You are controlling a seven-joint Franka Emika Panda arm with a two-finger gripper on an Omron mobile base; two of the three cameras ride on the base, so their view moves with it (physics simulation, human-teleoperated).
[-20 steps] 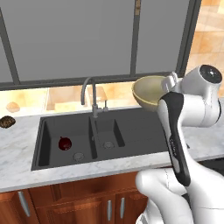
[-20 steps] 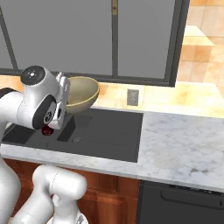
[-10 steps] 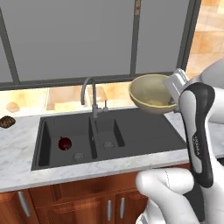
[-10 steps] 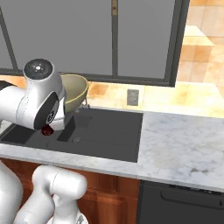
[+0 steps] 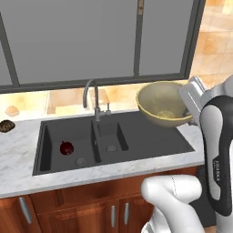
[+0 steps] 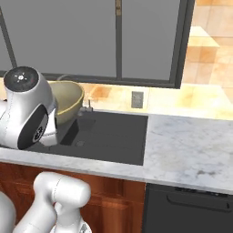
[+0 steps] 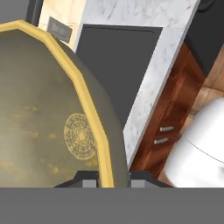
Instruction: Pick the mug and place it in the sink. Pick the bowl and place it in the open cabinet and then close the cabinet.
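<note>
One bowl (image 5: 164, 110) up in the air, dull yellow-tan with a paler olive inside, tilted so the opening faces up and toward the camera in the left base view, hanging above the sink near the narrower basin. Gripper (image 7: 113, 180) clamped on its rim: in the hand view, one dark fingertip (image 7: 89, 181) on the inside of the yellow edge, the other on the outside, rim pinched between them. Same bowl (image 6: 66, 101) peeking out behind the arm's big white joint in the right base view, over the near-left stretch of the black sink. One sink (image 5: 150, 139), matte black, set in the marble counter (image 5: 18, 170): two basins counted, a wider one at the left and a narrower one in the middle, then the flat drainboard out to the right. Two round steel drains, one per basin. One mug (image 5: 66, 148), dark red and glossy, sitting in the left basin near its front, just beside that basin's drain. One curved grey faucet (image 5: 93, 98) standing at the back edge of the sink, between the two basins. Two small items at the far left back of the counter: one dark brown lumpy thing (image 5: 6, 125) at the left edge, one tan thing (image 5: 12, 110) just behind it, close to the wall. One wall outlet (image 6: 137, 99) on the tiled backsplash above the counter's right half.
</note>
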